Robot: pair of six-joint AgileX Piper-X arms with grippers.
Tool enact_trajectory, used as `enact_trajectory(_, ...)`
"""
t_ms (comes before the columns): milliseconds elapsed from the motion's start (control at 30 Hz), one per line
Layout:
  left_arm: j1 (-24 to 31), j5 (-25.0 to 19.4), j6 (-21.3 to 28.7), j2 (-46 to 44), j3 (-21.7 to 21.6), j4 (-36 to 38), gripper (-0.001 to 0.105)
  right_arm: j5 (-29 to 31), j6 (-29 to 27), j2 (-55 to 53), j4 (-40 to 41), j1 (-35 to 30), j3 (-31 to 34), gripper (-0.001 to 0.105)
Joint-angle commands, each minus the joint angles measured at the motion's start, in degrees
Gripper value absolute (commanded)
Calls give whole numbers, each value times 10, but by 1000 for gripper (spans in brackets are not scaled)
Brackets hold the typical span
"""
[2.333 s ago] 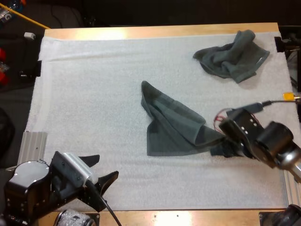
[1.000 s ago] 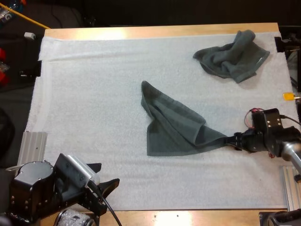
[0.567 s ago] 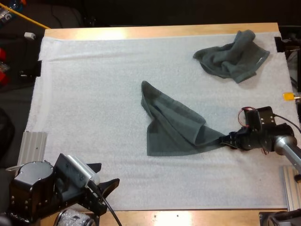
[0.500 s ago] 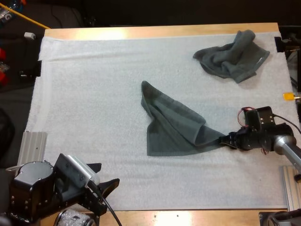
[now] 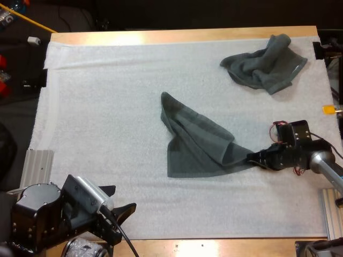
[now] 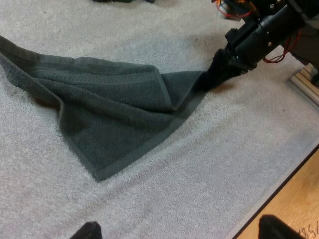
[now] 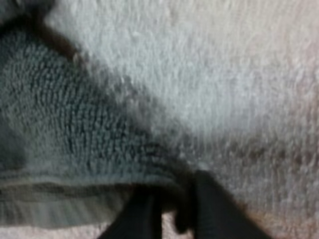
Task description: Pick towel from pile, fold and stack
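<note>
Now the right gripper (image 5: 256,158) has its fingers clamped on the right corner hem of the half-spread towel (image 5: 195,142) mid-mat, probably to drag it flat for folding. The left gripper (image 5: 115,195) hovers near the white mat (image 5: 107,96) edge, fingers apart, clear of the crumpled towel (image 5: 265,64) at the far right

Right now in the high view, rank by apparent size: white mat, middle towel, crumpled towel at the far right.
1. white mat
2. middle towel
3. crumpled towel, smaller-looking, though it lies farther from the camera
</note>
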Motion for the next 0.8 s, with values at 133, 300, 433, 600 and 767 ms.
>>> enact_trajectory(133,-3,4,-3,1,0,-2,62,-12,-6,-11,62,0,2,0)
enact_trajectory(300,-3,4,4,22,0,-6,62,-12,-26,-50,129,0,2,0)
enact_trajectory(433,-3,4,12,65,0,-24,62,-12,-30,-102,173,0,2,0)
enact_trajectory(600,-3,6,12,130,0,-59,62,-50,-30,-157,240,0,2,0)
enact_trajectory(767,-3,56,17,206,4,-103,62,-56,-30,-193,292,0,2,0)
